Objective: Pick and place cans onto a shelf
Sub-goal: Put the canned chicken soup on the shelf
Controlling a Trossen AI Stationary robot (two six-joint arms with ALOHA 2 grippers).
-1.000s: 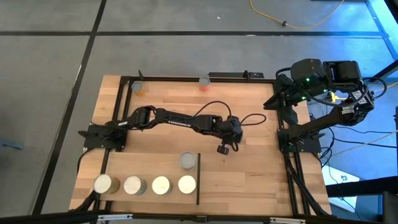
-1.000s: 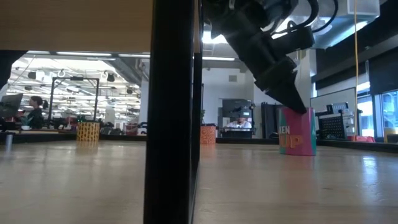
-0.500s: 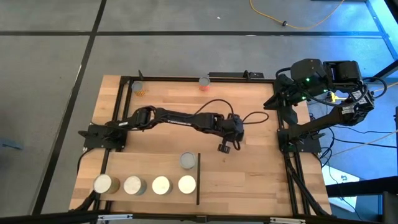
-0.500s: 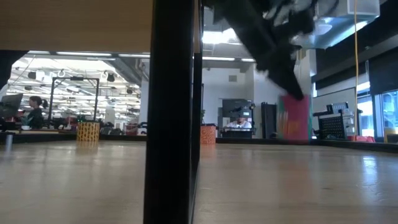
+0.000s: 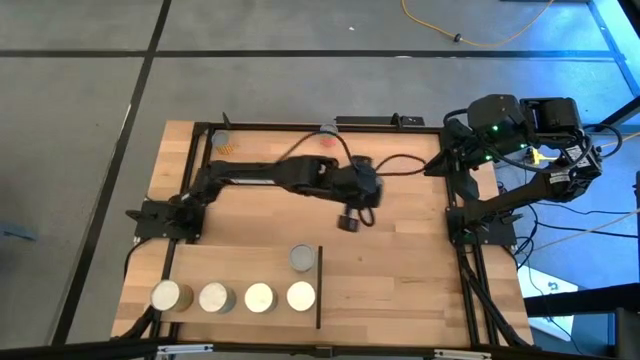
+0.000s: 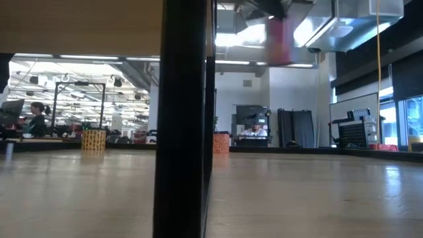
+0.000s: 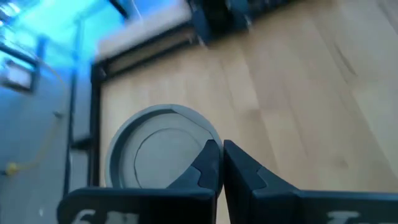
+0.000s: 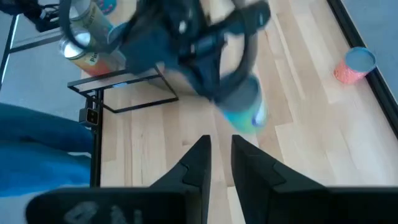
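We have the pink can with the grey round top [image 7: 163, 149] pinched in our left gripper [image 5: 349, 219], up off the table; next we carry it to the light-wood shelf [image 5: 240, 265]

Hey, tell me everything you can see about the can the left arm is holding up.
The pink can hangs in the air, well clear of the tabletop, roughly upright and blurred in the low view. Its top is a round grey lid with a raised rim. The left gripper has its fingers shut on that rim at one edge; nothing else touches it. From above, it is over the middle of the table.
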